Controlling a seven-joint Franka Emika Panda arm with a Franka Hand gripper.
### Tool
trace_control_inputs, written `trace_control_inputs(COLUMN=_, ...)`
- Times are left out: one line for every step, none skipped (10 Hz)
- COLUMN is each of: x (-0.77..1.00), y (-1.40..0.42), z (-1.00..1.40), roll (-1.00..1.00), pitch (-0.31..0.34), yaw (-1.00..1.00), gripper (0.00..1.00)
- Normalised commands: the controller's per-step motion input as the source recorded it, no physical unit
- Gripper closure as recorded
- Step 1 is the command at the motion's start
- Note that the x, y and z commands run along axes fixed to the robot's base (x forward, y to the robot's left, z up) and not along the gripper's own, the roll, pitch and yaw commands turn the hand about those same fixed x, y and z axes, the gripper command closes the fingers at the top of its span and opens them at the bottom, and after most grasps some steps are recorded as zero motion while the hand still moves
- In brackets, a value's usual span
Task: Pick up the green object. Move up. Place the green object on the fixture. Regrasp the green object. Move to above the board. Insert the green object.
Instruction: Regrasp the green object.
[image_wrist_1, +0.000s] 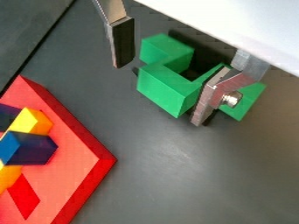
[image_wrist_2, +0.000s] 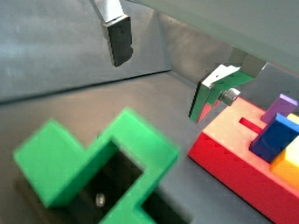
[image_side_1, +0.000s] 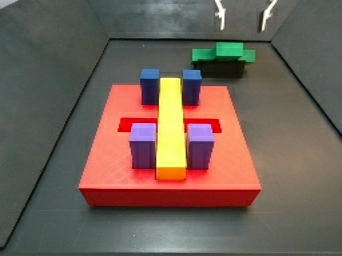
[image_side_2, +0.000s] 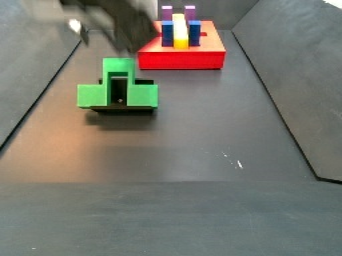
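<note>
The green object (image_wrist_1: 163, 83) rests on the dark fixture (image_side_1: 222, 68), beyond the board in one side view and in front of it in the other. My gripper (image_wrist_1: 160, 90) is open and empty, hovering above the green object without touching it. One finger (image_wrist_1: 121, 39) stands on each side of the piece in a wrist view. In a side view the gripper (image_side_1: 243, 20) hangs well above the piece. The red board (image_side_1: 100, 160) carries a yellow bar (image_side_1: 171, 125) with blue and purple blocks.
Dark walls enclose the floor on both sides (image_side_1: 307, 100). The board's corner (image_wrist_2: 251, 171) lies close beside the fixture in a wrist view. Bare dark floor (image_side_2: 187, 170) stretches in front of the fixture.
</note>
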Motion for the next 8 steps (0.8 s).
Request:
trace_control_inputs(x=0.0, y=-0.5, z=0.09, roll=1.0, pitch=-0.246, yaw=-0.02, gripper=0.0)
trace_control_inputs(x=0.0, y=-0.57, z=0.0, roll=1.0, pitch=-0.28, yaw=-0.04, gripper=0.0)
trace_control_inputs(x=0.0, y=-0.65, z=-0.11, roll=1.0, pitch=-0.234, yaw=-0.02, gripper=0.0)
trace_control_inputs(x=0.04, y=-0.64, z=-0.13, roll=1.0, pitch=-0.169, yaw=0.0, gripper=0.0)
trace_control_inputs(x=0.15, y=-0.58, z=-0.11, roll=1.0, pitch=-0.1, yaw=0.0, gripper=0.0)
trace_control_inputs(x=0.23, y=-0.49, z=-0.03, roll=1.0, pitch=-0.077, yaw=0.0, gripper=0.0)
trace_control_inputs(x=0.27, y=-0.33, z=-0.01, roll=1.0, pitch=-0.071, yaw=0.01, gripper=0.0)
trace_control_inputs(x=0.33, y=0.24, z=0.03, roll=0.65, pitch=-0.166, yaw=0.11, gripper=0.0)
